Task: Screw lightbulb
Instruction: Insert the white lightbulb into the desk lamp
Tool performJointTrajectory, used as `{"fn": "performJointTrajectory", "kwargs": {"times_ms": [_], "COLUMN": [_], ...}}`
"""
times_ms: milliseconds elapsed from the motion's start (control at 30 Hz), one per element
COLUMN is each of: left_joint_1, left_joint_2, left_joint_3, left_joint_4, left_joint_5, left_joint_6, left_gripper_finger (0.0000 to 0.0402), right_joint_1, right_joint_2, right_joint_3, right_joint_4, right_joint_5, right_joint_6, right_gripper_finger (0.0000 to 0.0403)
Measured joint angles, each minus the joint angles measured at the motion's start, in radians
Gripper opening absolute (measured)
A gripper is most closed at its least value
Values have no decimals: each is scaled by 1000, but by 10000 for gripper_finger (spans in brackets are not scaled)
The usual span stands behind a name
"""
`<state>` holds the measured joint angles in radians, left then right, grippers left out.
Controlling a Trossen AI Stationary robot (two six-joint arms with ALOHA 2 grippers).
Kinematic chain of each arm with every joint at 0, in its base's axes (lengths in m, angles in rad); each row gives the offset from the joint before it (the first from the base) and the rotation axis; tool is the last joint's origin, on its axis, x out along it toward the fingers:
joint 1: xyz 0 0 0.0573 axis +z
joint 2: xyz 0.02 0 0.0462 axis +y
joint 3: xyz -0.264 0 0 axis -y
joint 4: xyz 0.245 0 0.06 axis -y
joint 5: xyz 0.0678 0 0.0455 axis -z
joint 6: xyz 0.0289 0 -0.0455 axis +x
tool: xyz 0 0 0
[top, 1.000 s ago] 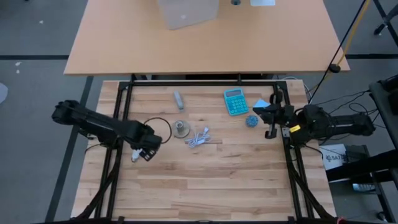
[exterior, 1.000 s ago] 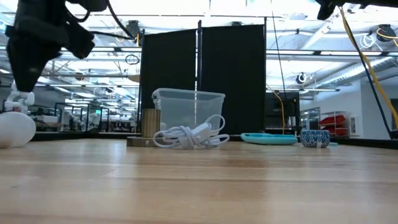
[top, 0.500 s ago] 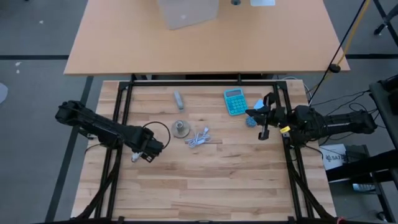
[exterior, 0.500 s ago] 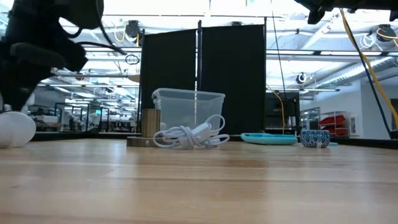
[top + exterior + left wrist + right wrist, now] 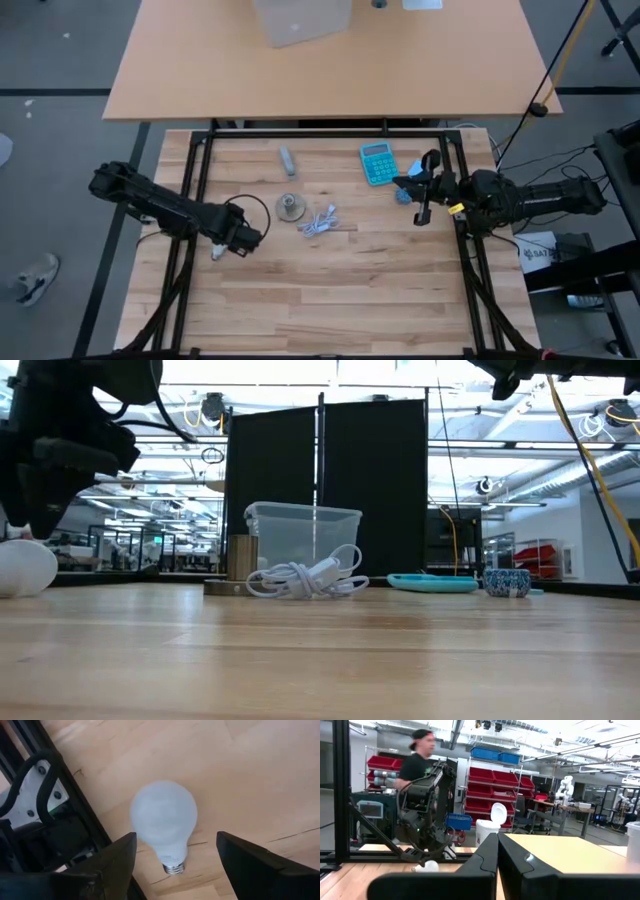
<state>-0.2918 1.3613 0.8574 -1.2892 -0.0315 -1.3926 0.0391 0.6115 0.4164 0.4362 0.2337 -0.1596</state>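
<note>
The white lightbulb (image 5: pixel 164 820) lies on its side on the wooden table at the left; it also shows in the high view (image 5: pixel 217 251) and the low view (image 5: pixel 24 567). My left gripper (image 5: pixel 176 838) is open just above it, one finger on either side, touching nothing. The round grey socket base (image 5: pixel 291 207) stands near the table's middle, with the white coiled cable (image 5: pixel 320 222) beside it. My right gripper (image 5: pixel 421 203) is shut and empty, held above the table's right side.
A turquoise calculator (image 5: pixel 379 163), a small blue bowl (image 5: pixel 404 194) and a grey bar (image 5: pixel 287 160) lie toward the far edge. A clear box (image 5: pixel 300 20) stands on the table behind. A person (image 5: pixel 420 760) is in the room beyond the left edge.
My left gripper has come down over the lightbulb and shifted a little toward the table's right. My right gripper has moved toward the table's left. The lightbulb has stayed where it was.
</note>
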Motion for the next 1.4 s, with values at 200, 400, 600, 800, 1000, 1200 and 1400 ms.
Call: {"fn": "performJointTrajectory", "kwargs": {"times_ms": [200, 400, 600, 800, 1000, 1200, 1400], "left_joint_1": [-23, -20, -14, -2, 18, 24, 22], "left_joint_2": [0, 0, 0, 0, 0, 0, 0], "left_joint_3": [-29, -76, -122, -154, -195, -211, -211], "left_joint_4": [1, 61, 136, 162, 248, 278, 287], "left_joint_5": [0, 4, 2, -4, -4, -2, 39], "left_joint_6": [-41, -54, -94, -110, -100, -89, -64], "left_gripper_finger": [305, 324, 328, 328, 328, 328, 328], "right_joint_1": [0, 0, -1, -1, -1, -1, -1], "right_joint_2": [1, 1, 1, 1, 1, 1, 1], "right_joint_3": [0, 0, 0, 0, 0, 0, 0], "right_joint_4": [13, 19, 53, 55, 52, 48, 44], "right_joint_5": [0, 0, 1, 1, 2, 2, 2], "right_joint_6": [-16, -43, -74, -90, -91, -90, -89], "right_gripper_finger": [0, 0, 0, 0, 0, 0, 0]}}
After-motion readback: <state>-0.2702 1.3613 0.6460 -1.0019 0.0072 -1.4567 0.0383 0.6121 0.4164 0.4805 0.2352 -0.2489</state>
